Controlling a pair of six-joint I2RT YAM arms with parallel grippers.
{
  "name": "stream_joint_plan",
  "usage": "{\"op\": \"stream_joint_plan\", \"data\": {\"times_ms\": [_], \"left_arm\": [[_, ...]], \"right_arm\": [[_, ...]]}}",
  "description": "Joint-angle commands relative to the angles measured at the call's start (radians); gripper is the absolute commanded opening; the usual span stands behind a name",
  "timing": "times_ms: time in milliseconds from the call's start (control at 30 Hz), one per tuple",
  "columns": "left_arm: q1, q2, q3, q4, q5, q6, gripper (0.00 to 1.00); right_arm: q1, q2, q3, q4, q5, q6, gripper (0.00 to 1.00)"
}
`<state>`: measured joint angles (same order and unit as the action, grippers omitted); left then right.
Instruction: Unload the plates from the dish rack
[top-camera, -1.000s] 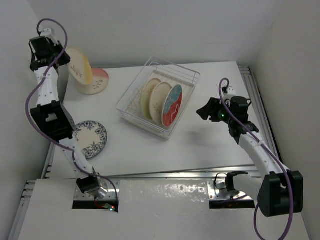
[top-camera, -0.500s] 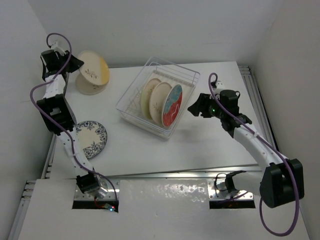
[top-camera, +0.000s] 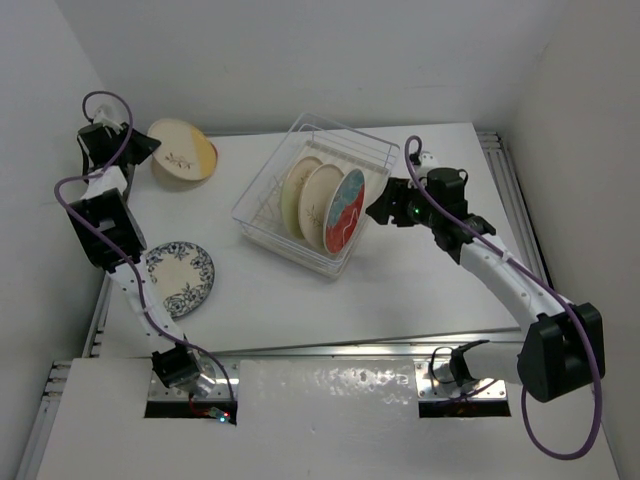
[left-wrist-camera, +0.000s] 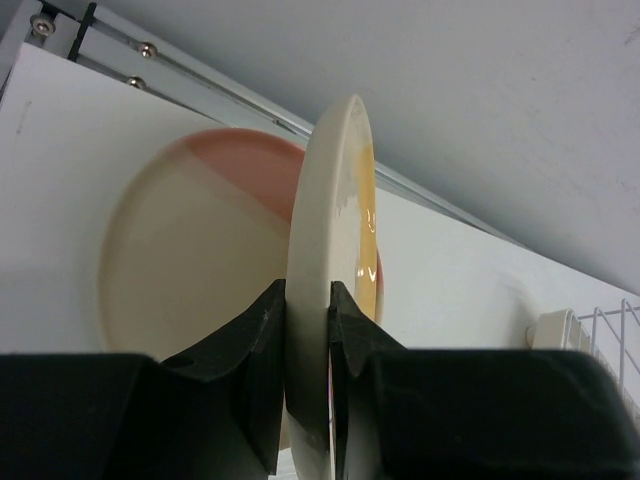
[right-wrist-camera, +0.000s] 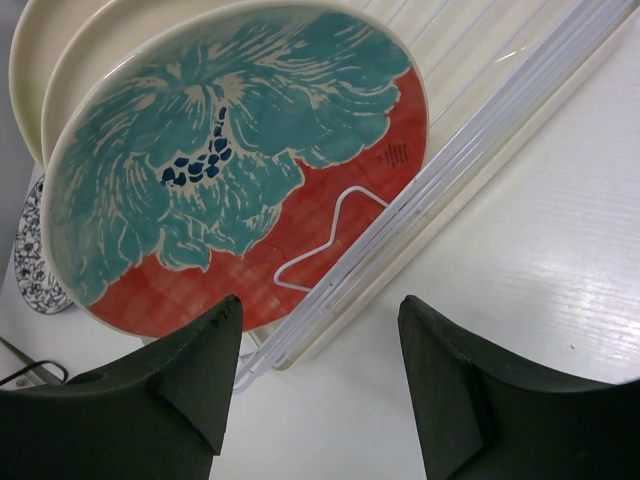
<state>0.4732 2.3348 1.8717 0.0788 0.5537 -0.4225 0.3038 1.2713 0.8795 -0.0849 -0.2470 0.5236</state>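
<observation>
1. Since the dish rack (top-camera: 285, 250) is the obvious anchor, I'll place everything off it. It's one clear rack, sitting at an angle on the one white table (top-camera: 420, 290).
2. I count six plates. Three stand on edge in the rack: a pale cream plate (top-camera: 295, 190) furthest left, a second cream plate (top-camera: 318, 200) beside it, and one red-and-teal plate (top-camera: 345, 210) nearest the rack's right side.
3. The other three are out, all left of the rack. One blue floral plate (top-camera: 180, 275) lies flat, near-left. One pink-patch plate (left-wrist-camera: 180, 260) lies flat, far-left. One orange-patch plate (top-camera: 183, 152) is tilted over the pink one, and I can't tell if they touch.
4. There are two grippers. The left gripper (left-wrist-camera: 306, 300), well left of the rack, is pinched tight on the orange-patch plate's rim, one finger on each face.
5. The right gripper (right-wrist-camera: 320, 340) is just off the rack's right side with its fingers spread wide. It holds nothing and faces the red-and-teal plate.
</observation>
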Motion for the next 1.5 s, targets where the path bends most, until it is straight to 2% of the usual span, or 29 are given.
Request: {"op": "stream_joint_plan", "data": {"times_ms": [0,67,100,267,433,567,633,800,1000,1133,1200,1233,1300,1467], "left_arm": [[0.008,-0.014,0.024,0.142,0.019,-0.004,0.0],[0.007,0.004,0.035,0.118,0.006,0.008,0.13],[0.008,0.012,0.043,0.104,-0.001,0.017,0.24],[0.01,0.032,0.06,0.044,-0.099,0.039,0.44],[0.01,0.057,0.083,-0.028,-0.175,0.071,0.51],[-0.002,0.064,0.102,-0.13,-0.264,0.163,0.58],[-0.014,0.064,0.106,-0.157,-0.31,0.223,0.6],[-0.025,0.052,0.093,-0.183,-0.316,0.277,0.6],[-0.044,0.037,0.075,-0.154,-0.224,0.309,0.59],[-0.051,0.037,0.07,-0.1,-0.216,0.295,0.58],[-0.05,0.044,0.076,-0.061,-0.233,0.288,0.52],[-0.051,0.05,0.083,-0.057,-0.241,0.286,0.46],[-0.05,0.064,0.102,-0.068,-0.242,0.289,0.44],[-0.051,0.061,0.095,-0.068,-0.239,0.292,0.5]], "right_arm": [[0.014,0.003,0.041,-0.001,0.017,-0.01,0.63],[0.015,0.003,0.041,-0.009,0.018,-0.013,0.63],[0.017,0.003,0.041,-0.012,0.02,-0.014,0.63],[0.021,-0.001,0.047,-0.021,0.021,-0.017,0.63],[0.024,-0.009,0.05,-0.032,0.026,-0.023,0.63],[0.024,-0.009,0.052,-0.035,0.026,-0.027,0.63],[0.026,-0.009,0.05,-0.035,0.025,-0.027,0.63],[0.024,-0.007,0.049,-0.032,0.02,-0.027,0.63],[0.024,-0.009,0.052,-0.042,0.018,-0.031,0.63],[0.026,-0.013,0.05,-0.049,0.018,-0.034,0.63],[0.024,-0.016,0.05,-0.05,0.023,-0.036,0.63],[0.024,-0.02,0.05,-0.053,0.025,-0.037,0.63],[0.026,-0.024,0.05,-0.056,0.029,-0.037,0.63],[0.026,-0.036,0.046,-0.067,0.032,-0.036,0.63]]}}
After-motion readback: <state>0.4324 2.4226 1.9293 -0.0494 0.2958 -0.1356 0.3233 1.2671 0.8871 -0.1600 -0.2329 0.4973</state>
